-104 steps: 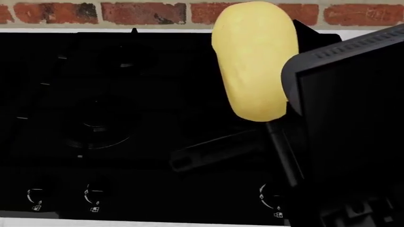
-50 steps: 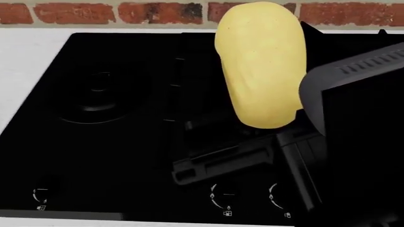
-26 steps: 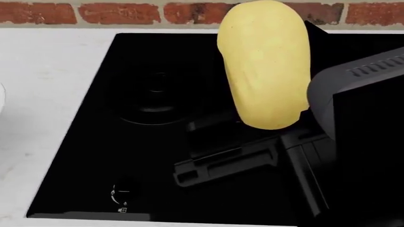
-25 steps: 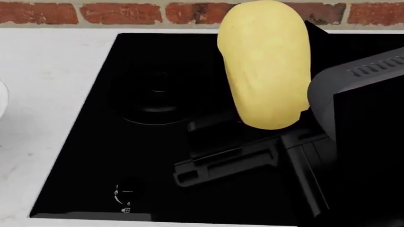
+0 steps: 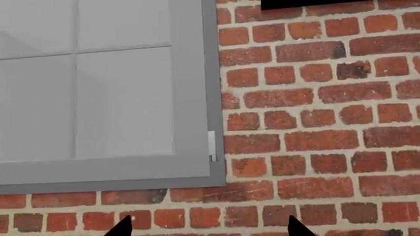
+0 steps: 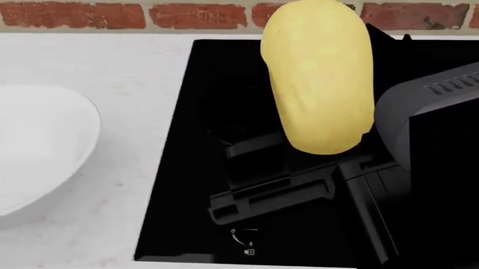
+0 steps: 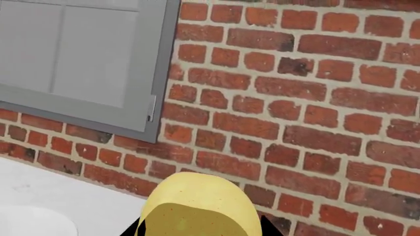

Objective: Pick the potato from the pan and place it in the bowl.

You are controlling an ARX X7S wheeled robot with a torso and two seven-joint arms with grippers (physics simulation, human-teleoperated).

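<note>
The right gripper (image 6: 329, 151) is raised with jaws clamped, while the left gripper (image 5: 206, 231) seems parted, barely visible.

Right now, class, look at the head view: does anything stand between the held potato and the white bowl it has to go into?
Nothing visible does. The potato is held up over the black stove in the right gripper; only bare white counter lies between it and the bowl to its left.

- The pale-yellow oblong potato (image 6: 320, 78) has smooth, matt skin with faint specks.
- The wide white round bowl (image 6: 37, 145) looks glossy and smooth.
- The black stove top (image 6: 202, 168) is smooth, faintly sheened.
- The red brick wall (image 7: 295, 108) looks rough, with pale mortar.
- The white surface (image 6: 120, 73) is matt, lightly speckled.
</note>
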